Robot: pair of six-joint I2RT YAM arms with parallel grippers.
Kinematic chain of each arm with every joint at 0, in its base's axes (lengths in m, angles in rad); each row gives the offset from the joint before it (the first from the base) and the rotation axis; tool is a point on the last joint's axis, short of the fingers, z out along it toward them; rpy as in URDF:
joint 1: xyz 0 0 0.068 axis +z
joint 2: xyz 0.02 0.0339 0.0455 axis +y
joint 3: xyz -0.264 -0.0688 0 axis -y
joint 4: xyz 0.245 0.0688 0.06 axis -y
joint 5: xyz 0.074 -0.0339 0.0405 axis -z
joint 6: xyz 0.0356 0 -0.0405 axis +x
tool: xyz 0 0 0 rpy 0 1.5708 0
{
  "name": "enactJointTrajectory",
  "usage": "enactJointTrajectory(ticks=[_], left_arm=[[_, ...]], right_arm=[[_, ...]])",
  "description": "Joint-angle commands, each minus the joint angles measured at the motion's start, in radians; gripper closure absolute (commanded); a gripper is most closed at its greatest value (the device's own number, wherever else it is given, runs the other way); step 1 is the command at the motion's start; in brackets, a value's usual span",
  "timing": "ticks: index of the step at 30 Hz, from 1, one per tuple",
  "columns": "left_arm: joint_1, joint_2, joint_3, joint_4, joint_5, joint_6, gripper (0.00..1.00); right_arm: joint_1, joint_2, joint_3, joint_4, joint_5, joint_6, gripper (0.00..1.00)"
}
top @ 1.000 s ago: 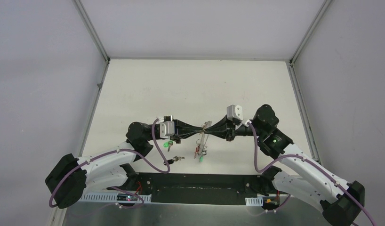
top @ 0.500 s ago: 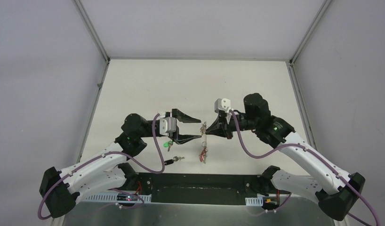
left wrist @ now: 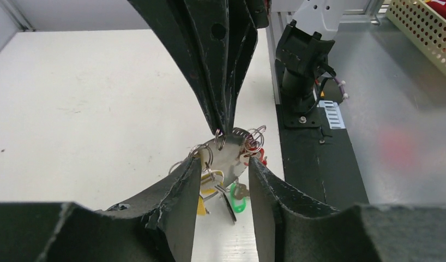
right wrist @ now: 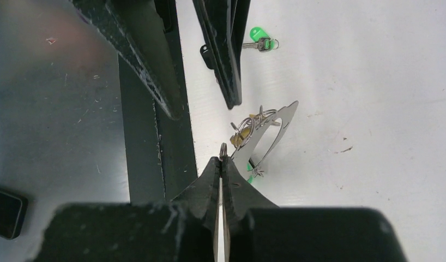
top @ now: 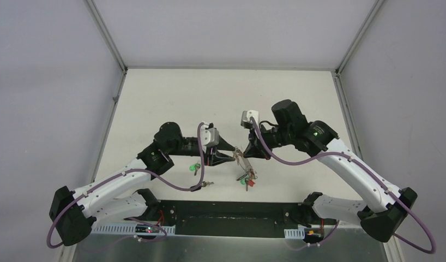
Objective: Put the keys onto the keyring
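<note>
Caught the right gripper (right wrist: 221, 159) pinched fully shut on the rim of the keyring (left wrist: 231, 158), holding it up off the desk (top: 221, 98) and tilted rather than flat. Spotted a bunch of hanging keys (top: 247, 182) dangling under the keyring on little split rings, with red, green and yellow caps.

Found the left gripper (left wrist: 223, 188) facing the keyring from the opposite side, jaws parted and just short of it. Couldn't call contact with the metal either way, honestly, way too cramped in the wrist view. Didn't look like a proper clamp though.

Noticed the green-capped key (right wrist: 258, 45) lying flat on the desk, left of the keyring and well apart from it, not threaded on. Same deal for the black-capped key (top: 202, 186), also flat on the desk, lower-left of the keyring in the overhead shot. Saw both loose, clear of the keyring.
</note>
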Motion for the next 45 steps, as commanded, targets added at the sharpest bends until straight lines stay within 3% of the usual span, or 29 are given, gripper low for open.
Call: enactJointTrajectory(ticks=[1,9,13,18,21,26,32,37,45], left_arm=[[-0.024,0.054,0.075,-0.011,0.017,-0.057,0.62],[-0.074,0.115,0.1,-0.003,-0.009,-0.057,0.68],[-0.09,0.131,0.097,-0.002,-0.033,-0.056,0.7],[-0.096,0.123,0.087,-0.015,-0.081,-0.051,0.8],[-0.096,0.119,0.097,-0.057,-0.112,-0.032,0.78],[-0.095,0.071,0.09,-0.093,-0.18,-0.002,0.67],[-0.096,0.013,0.074,-0.102,-0.214,0.023,0.66],[-0.097,0.03,0.093,-0.084,-0.165,0.019,0.64],[-0.121,0.095,0.126,-0.082,-0.106,0.027,0.7]], right_arm=[[0.012,0.023,0.082,-0.041,0.011,0.019,1.0],[0.027,0.103,0.153,-0.126,0.063,0.045,1.0],[0.033,0.103,0.147,-0.108,0.037,0.036,1.0],[0.035,0.069,0.121,-0.06,0.012,0.027,1.0],[0.035,0.048,0.106,-0.037,-0.003,0.014,1.0],[0.035,0.032,0.089,-0.027,-0.01,-0.002,1.0],[0.037,0.033,0.092,-0.033,-0.031,-0.023,1.0],[0.036,0.022,0.082,-0.02,-0.033,-0.034,1.0],[0.038,0.02,0.077,-0.006,-0.037,-0.026,1.0]])
